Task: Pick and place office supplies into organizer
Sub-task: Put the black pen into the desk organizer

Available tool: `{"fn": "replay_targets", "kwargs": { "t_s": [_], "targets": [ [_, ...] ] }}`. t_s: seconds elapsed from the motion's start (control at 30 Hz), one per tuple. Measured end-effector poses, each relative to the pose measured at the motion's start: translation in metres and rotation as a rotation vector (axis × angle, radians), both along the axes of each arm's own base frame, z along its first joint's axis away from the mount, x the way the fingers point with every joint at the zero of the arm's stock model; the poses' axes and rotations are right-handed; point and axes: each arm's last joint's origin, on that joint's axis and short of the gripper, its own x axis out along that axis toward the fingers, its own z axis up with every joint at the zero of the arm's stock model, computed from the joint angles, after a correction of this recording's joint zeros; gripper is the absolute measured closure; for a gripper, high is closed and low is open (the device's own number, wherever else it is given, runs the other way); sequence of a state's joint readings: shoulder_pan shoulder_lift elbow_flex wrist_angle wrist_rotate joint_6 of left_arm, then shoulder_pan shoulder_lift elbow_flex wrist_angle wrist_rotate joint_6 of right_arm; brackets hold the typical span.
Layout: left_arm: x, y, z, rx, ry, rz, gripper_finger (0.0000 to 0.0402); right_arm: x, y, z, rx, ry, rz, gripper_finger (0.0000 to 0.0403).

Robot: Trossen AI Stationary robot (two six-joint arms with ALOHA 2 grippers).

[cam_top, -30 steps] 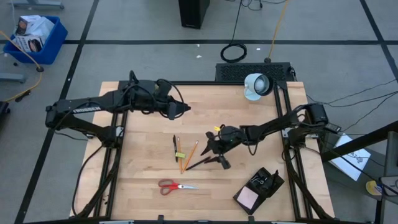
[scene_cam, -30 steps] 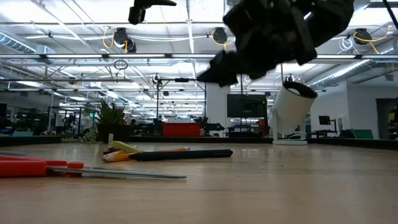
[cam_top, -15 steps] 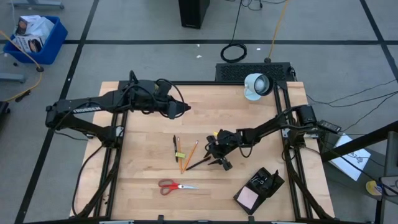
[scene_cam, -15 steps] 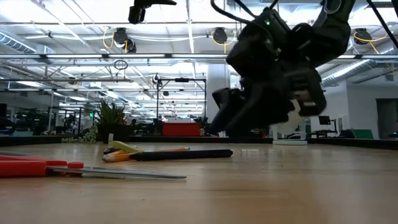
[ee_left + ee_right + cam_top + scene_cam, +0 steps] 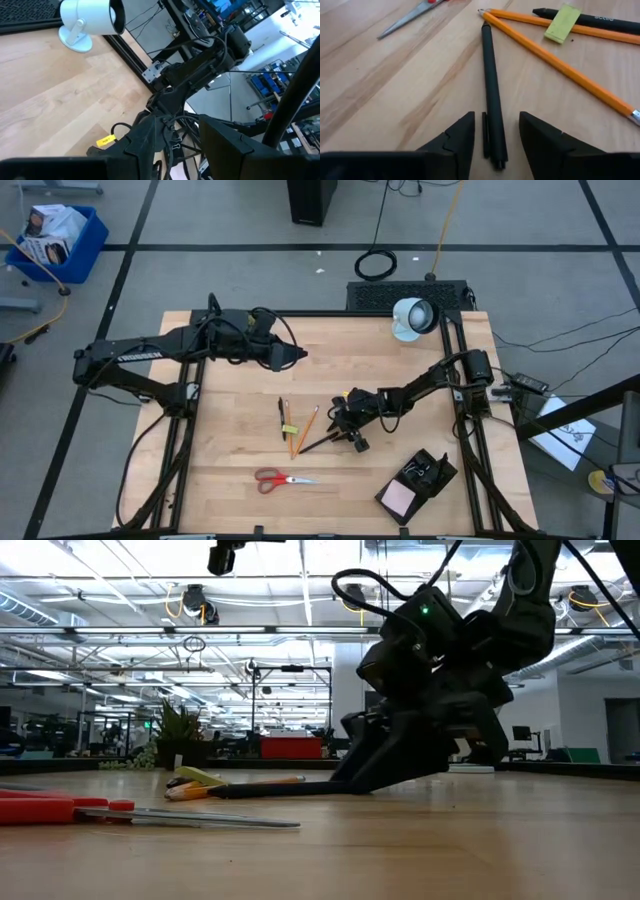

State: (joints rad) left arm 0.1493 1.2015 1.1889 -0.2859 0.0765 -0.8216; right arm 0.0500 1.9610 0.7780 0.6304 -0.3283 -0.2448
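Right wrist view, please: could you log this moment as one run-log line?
right gripper: open, straddling black pen end | left gripper: waiting above table's back, just left of centre | organizer: near right corner

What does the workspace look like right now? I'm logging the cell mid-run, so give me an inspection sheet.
Surface: wooden table, flat, in a black frame.
Job's things: black pen, two pencils, second black pen and a yellow-green note clustered mid-table; scissors near the front edge; organizer at the front right corner with a pink pad in it.
Clutter: white lamp at the back right.
Grippers: right hand down at the table, open, fingers either side of the black pen's end; left hand open, waiting above the back left.
Cables: coil on the floor behind the table.
Surroundings: blue bin on the floor, far left.
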Motion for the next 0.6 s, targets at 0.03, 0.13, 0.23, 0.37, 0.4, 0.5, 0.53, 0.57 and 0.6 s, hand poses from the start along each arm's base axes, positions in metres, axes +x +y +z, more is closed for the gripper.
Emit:
{"fn": "replay_targets", "kwargs": {
  "t_s": [0.03, 0.13, 0.23, 0.37, 0.4, 0.5, 0.53, 0.57, 0.6],
  "targets": [
    [0.0000, 0.0001, 0.0000, -0.003, -0.001, 0.002, 0.0247, 0.0000, -0.0003, -0.0007, -0.001, 0.001, 0.000, 0.0261],
    [0.0000, 0.0002, 0.0001, -0.014, -0.002, 0.006, 0.0247, 0.0009, -0.0004, -0.0026, -0.003, -0.009, 0.000, 0.0277],
    [0.0000, 0.0001, 0.0000, -0.018, -0.002, 0.006, 0.0247, 0.0012, -0.0010, -0.0026, -0.010, -0.016, 0.001, 0.0296],
    [0.0000, 0.0002, 0.0000, -0.018, -0.001, 0.006, 0.0247, 0.0012, -0.0020, -0.0029, -0.022, -0.020, 0.004, 0.0333],
    [0.0000, 0.0002, 0.0000, -0.019, -0.001, 0.006, 0.0247, 0.0012, -0.0022, -0.0030, -0.019, -0.018, 0.000, 0.0343],
    [0.0001, 0.0002, -0.0001, -0.022, -0.001, 0.007, 0.0247, 0.0008, -0.0029, -0.0034, -0.010, -0.011, -0.017, 0.0370],
    [0.0001, 0.0002, -0.0001, -0.023, -0.001, 0.007, 0.0247, -0.0001, -0.0030, -0.0039, -0.003, -0.008, -0.023, 0.0377],
    [0.0001, 0.0002, -0.0001, -0.023, -0.001, 0.007, 0.0247, -0.0007, -0.0031, -0.0041, 0.005, -0.002, -0.031, 0.0381],
    [0.0001, 0.0002, -0.0001, -0.022, -0.001, 0.007, 0.0247, -0.0015, -0.0036, -0.0047, 0.011, 0.002, -0.036, 0.0382]
  ]
}}
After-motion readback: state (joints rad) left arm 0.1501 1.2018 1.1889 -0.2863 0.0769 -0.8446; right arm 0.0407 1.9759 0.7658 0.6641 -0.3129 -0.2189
